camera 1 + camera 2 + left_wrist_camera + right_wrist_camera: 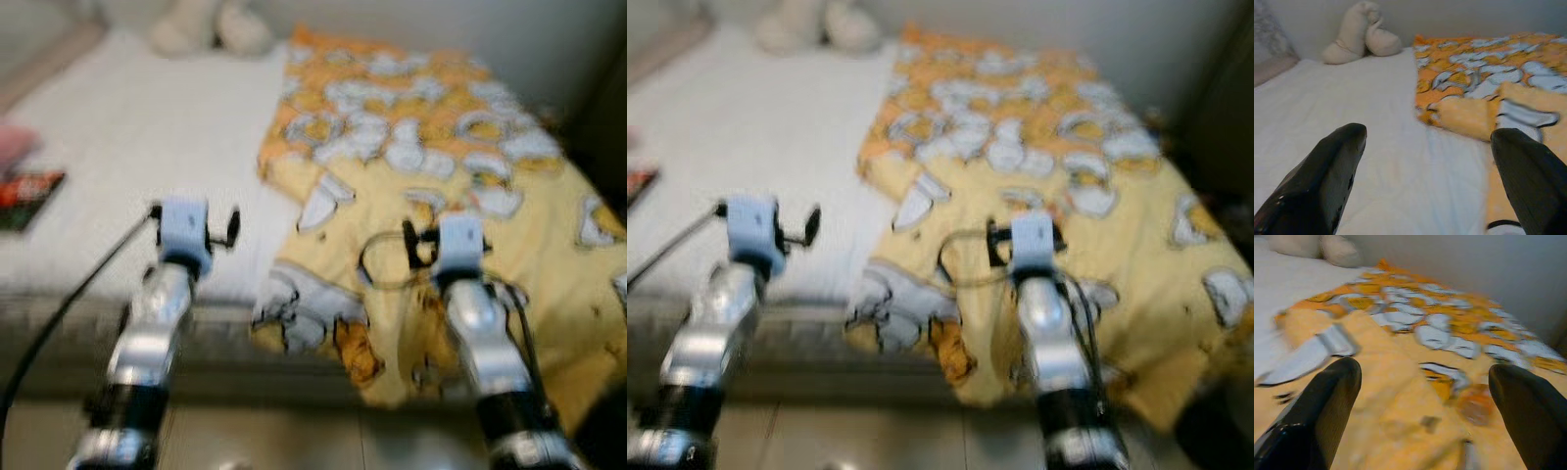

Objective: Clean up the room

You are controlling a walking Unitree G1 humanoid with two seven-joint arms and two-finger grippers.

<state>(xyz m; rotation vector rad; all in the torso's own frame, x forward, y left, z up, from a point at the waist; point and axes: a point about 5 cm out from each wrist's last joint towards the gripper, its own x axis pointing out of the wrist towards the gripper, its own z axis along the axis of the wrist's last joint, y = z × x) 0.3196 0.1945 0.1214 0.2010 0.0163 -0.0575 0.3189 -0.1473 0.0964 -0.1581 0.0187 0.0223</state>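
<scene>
A yellow and orange blanket [431, 166] with white and grey cartoon prints lies crumpled over the right half of a bed, one corner hanging over the near edge. The white mattress [147, 147] shows bare on the left. My left gripper [1425, 181] is open, its black fingers [1327, 176] spread above the white sheet near the blanket's edge. My right gripper [1425, 416] is open too, held over the blanket [1400, 362] with nothing between its fingers. Both silver arms reach forward from the bed's near side, the left arm [157, 323] and the right arm [480, 333].
A beige plush toy [1359, 32] sits at the head of the bed by the wall. A red and black book [27, 196] lies at the mattress's left edge. A dark object [602, 108] stands to the right of the bed. Tiled floor [294, 441] lies below.
</scene>
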